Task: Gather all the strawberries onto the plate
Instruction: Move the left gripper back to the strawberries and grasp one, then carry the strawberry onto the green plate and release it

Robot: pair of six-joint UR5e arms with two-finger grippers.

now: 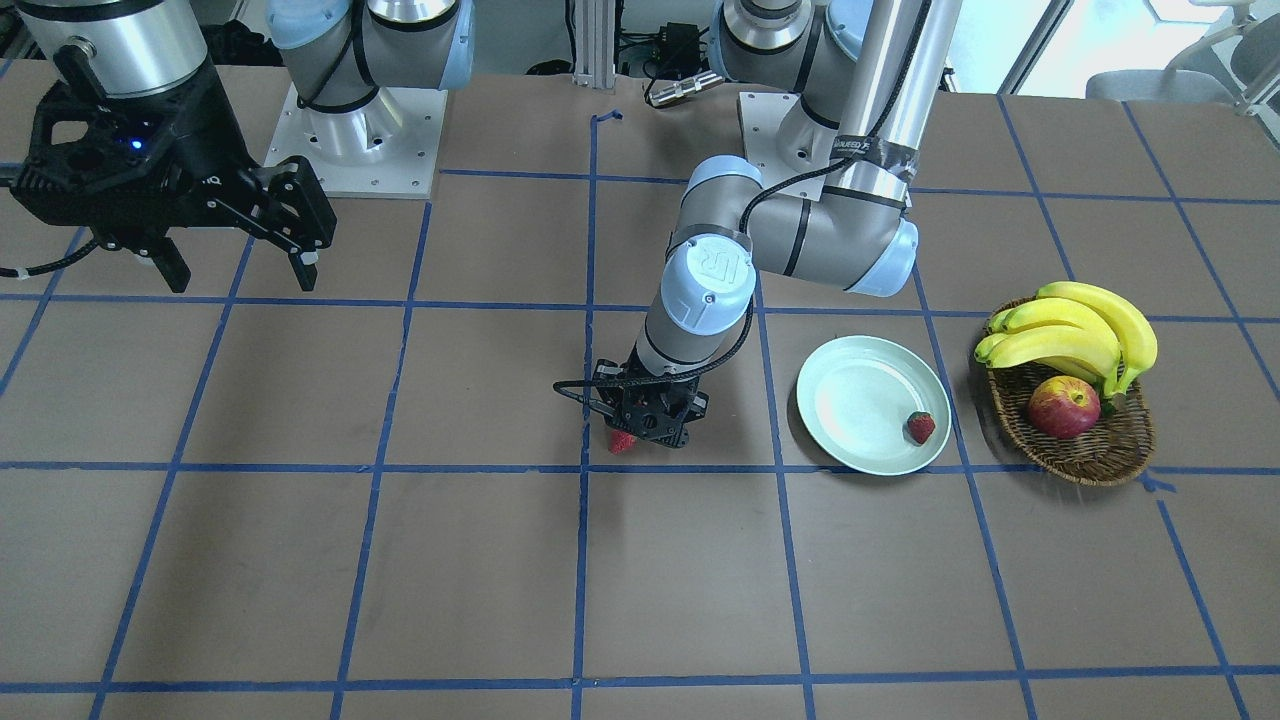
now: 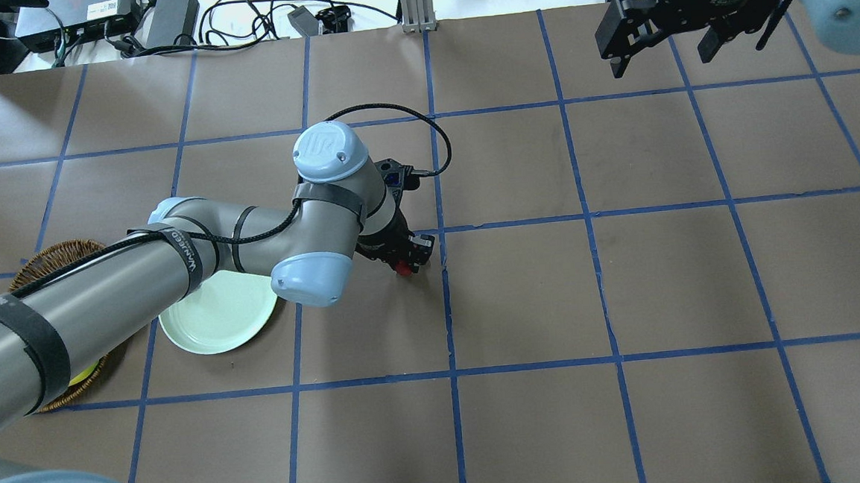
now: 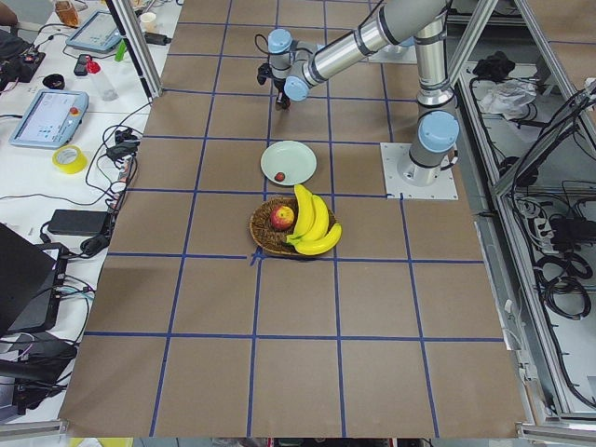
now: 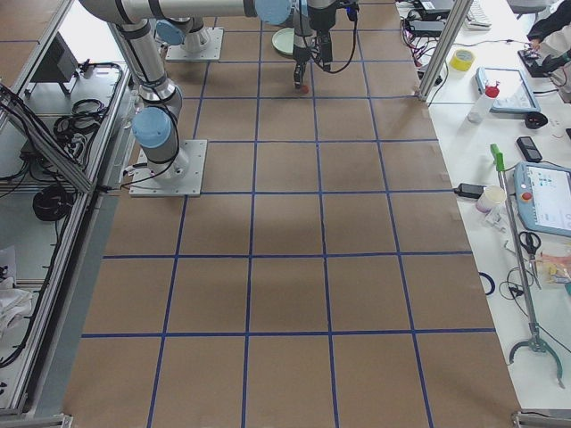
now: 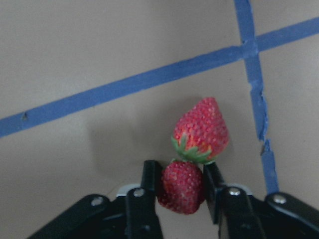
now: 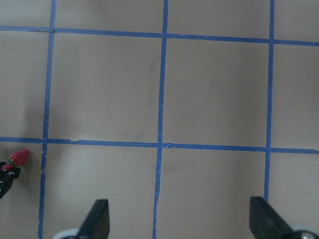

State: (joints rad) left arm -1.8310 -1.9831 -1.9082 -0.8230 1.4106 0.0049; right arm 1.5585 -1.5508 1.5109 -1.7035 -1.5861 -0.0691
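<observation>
Pinching small red green-capped strawberry in narrowed left gripper, well apart from round mint-white plate; second strawberry touching it, third strawberry on plate. Right gripper wide. Risk of knocking touching neighbour away on lift.

The plate looks smooth and glossy, the basket rough woven wicker, the table matt.

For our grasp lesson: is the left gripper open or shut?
Shut on a strawberry: the wrist view shows both fingers pressed against its sides.
</observation>
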